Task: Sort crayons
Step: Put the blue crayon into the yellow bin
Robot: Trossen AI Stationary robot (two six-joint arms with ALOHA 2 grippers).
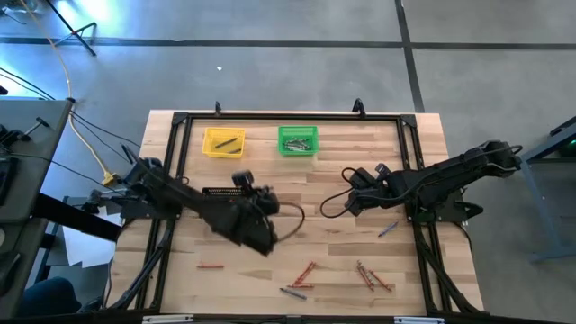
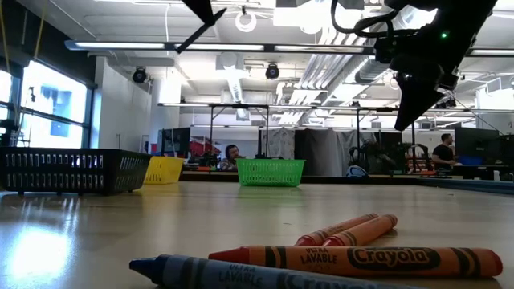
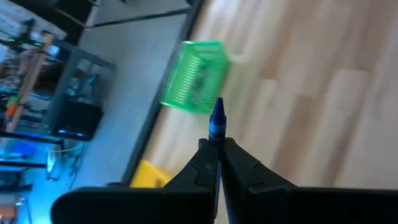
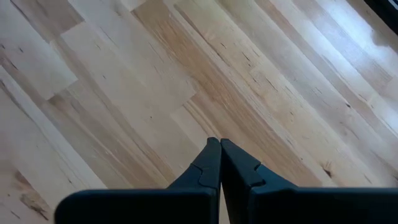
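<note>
Open industrial lab, exposed ceiling ducts [image 2: 337, 68], strip lights [image 2: 201, 46], workbenches [image 2: 241, 160]

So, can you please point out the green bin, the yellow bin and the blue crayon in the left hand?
green bin [image 1: 297, 141], high view, on its inside floor.
yellow bin [image 1: 223, 142], high view, on its inside floor.
blue crayon [image 3: 217, 122], left wrist view, on its wrapped body.

Grey concrete floor [image 1: 270, 63]; bright window [image 2: 48, 104] at left; ceiling strip lights [image 2: 201, 46]; exposed ducts overhead.

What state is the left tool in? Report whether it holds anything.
Shut on a blue crayon. In the left wrist view the left tool has its fingers pressed together, with the crayon's tip sticking out between them toward the green bin.
</note>
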